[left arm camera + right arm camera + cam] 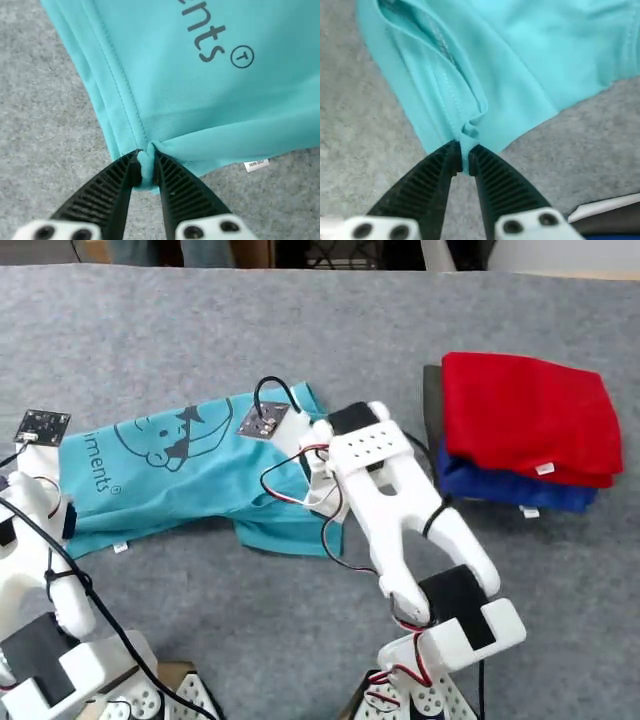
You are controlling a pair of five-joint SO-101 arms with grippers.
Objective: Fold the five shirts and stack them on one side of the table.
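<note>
A teal shirt [190,475] with a dark print lies partly folded across the middle of the grey table. My left gripper [145,167] is shut on a bunched corner of the teal shirt [200,90] at its hem end, on the table's left. My right gripper [463,155] is shut on a pinched fold of the teal shirt [495,75] at the opposite end, near the table's centre. In the high view the right arm [385,485] covers that end of the cloth. A folded red shirt [525,415] lies stacked on a folded blue shirt [500,488] at the right.
A dark folded garment edge [432,405] shows under the stack's left side. Grey felt table [250,620] stretches bare in front of the shirt and along the far side [200,330]. The arm bases stand at the near edge.
</note>
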